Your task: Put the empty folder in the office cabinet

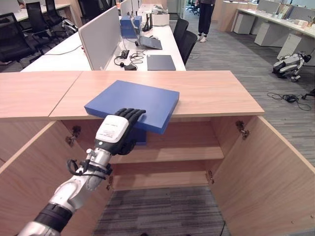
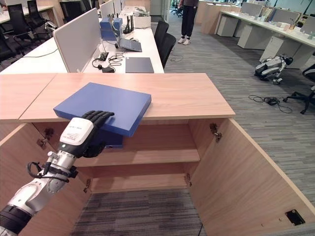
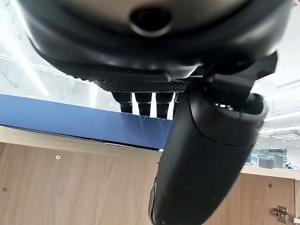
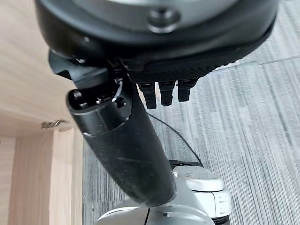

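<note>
My left hand (image 1: 116, 129) is open around the blue folder (image 1: 135, 103) at its near edge: my fingers (image 1: 132, 114) lie curled over the top face and my thumb (image 3: 206, 154) is tucked beneath it. The folder lies flat on the cabinet top (image 1: 206, 93), close to the front edge, with its near corner jutting out past that edge, over the open cabinet. It sits left of the middle of the cabinet top, beside the seam where the next wooden top (image 1: 34, 91) joins on.

Below it, both cabinet doors stand swung wide, the right door (image 1: 275, 167) toward me on my right and the left door (image 1: 27, 177) on my left. Inside, a shelf (image 1: 172, 153) runs across the cabinet.

My right hand (image 4: 161, 75) hangs low over the grey carpet (image 4: 253, 117) beside the wooden cabinet side (image 4: 28, 93); its fingers (image 4: 164, 91) are loosely bent and hold nothing.

Beyond the cabinet stands a white desk (image 1: 162, 46) with a divider screen (image 1: 101, 34), a closed laptop (image 1: 161, 62) and cables (image 1: 129, 58)
</note>
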### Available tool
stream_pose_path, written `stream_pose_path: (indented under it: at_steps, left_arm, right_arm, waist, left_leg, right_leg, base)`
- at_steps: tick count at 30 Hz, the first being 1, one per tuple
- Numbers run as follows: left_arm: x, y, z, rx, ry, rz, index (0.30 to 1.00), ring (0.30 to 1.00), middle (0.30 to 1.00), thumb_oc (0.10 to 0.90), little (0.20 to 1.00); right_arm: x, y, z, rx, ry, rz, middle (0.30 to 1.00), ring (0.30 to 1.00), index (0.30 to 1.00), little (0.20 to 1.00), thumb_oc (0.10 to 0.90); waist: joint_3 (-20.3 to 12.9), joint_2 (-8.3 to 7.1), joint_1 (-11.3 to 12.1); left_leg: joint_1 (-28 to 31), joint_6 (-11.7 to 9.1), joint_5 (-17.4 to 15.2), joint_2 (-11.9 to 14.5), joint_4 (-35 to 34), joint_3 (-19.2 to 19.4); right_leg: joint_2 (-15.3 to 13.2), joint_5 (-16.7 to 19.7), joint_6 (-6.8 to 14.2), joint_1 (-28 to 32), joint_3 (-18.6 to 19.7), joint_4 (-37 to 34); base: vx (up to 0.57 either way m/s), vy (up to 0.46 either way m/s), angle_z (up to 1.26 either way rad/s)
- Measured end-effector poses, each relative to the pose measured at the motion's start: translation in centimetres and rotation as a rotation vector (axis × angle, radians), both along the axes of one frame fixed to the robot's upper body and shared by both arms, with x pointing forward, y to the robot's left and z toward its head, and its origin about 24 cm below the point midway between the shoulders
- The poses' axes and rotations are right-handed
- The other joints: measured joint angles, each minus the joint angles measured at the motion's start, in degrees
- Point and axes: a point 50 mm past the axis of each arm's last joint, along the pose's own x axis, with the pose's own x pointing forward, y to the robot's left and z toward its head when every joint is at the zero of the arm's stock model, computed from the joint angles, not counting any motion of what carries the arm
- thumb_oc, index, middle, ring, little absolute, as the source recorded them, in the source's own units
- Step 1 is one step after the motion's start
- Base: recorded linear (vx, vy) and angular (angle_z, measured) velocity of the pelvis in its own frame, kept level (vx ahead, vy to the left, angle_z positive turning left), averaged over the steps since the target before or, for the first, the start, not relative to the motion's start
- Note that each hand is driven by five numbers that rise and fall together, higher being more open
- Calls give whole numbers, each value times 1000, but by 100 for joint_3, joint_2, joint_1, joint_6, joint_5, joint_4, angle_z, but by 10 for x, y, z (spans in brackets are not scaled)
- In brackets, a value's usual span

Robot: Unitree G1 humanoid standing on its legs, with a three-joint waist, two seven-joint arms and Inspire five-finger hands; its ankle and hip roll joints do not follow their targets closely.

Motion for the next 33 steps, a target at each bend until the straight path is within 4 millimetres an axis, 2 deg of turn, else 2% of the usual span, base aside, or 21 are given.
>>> stream_pose_path:
  at_steps: [13, 22, 23, 24, 33]
  left_arm:
    - [4, -9, -2, 89, 13, -40, 900, 900, 900, 800, 900]
    - [6, -13, 6, 164, -28, -76, 900, 900, 900, 800, 900]
    - [5, -13, 7, 167, -32, -81, 829, 829, 829, 753, 829]
    - [5, -13, 8, 170, -35, -84, 300, 300, 300, 400, 300]
    - [5, -23, 20, 122, -76, -118, 300, 300, 300, 400, 300]
  right_arm:
    - [-4, -2, -1, 18, 23, -59, 900, 900, 900, 900, 800]
    - [-6, -2, -1, 25, 30, -58, 900, 900, 900, 900, 800]
    - [-5, -2, -1, 25, 29, -58, 900, 900, 900, 900, 800]
    - [-5, -2, -1, 25, 28, -58, 900, 900, 900, 900, 800]
    - [-4, -1, -1, 35, 26, -56, 900, 900, 900, 900, 800]
  waist:
    - [-99, 25, -93]
    - [-98, 25, -92]
    - [-98, 25, -93]
    - [-98, 26, -91]
    - [-97, 25, -82]
  left_leg:
    - [11, -17, 13, -7, -1, 23]
    - [6, -10, 9, -6, 0, 57]
    - [2, -16, 12, -6, 0, 60]
    - [4, 1, -2, -5, -1, 56]
    - [2, 2, -3, -7, -1, 10]
  right_leg:
    - [-10, 10, 5, 0, 26, -1]
    - [-10, 15, 6, -15, 38, 0]
    - [-10, 15, 6, -20, 39, 0]
    - [-12, 12, 2, -14, 39, -1]
    - [-11, 9, 0, -2, 4, -1]
  base:
    - [3, 3, 0]
    - [3, 1, 0]
    - [-42, -5, -1]
    - [0, 0, 0]
    - [-12, 0, 1]
